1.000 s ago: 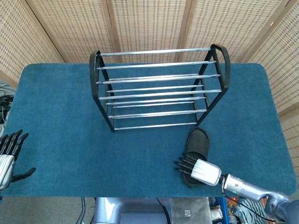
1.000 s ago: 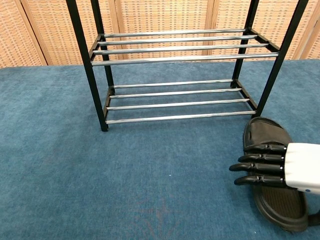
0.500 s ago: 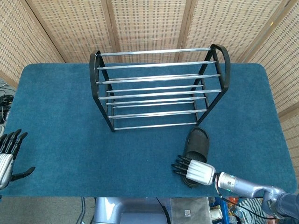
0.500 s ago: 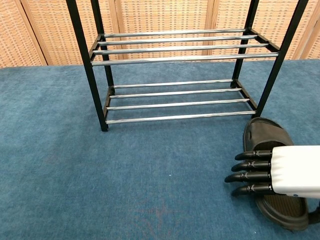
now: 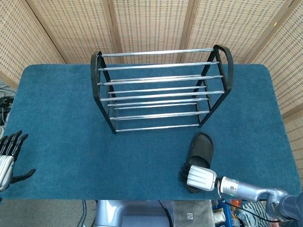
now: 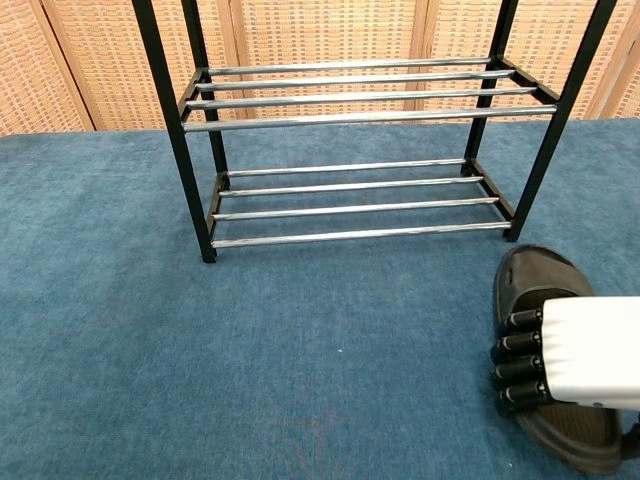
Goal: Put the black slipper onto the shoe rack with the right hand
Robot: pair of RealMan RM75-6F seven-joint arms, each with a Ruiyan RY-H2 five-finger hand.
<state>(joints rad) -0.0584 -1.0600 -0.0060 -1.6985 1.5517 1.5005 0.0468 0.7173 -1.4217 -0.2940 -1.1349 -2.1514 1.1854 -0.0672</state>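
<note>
the black slipper (image 6: pixel 545 300) lies flat on the blue table (image 5: pixel 57 118), just in front of the shoe rack's (image 5: pixel 158 90) right foot. big change: the right hand (image 6: pixel 560 360), spread flat above it a moment ago, now has its fingers curled down over the slipper's heel end, so a grip looks under way, lift not yet. rack shelves hold nothing. left hand (image 5: pixel 7 156) idles open at the table edge.
</note>
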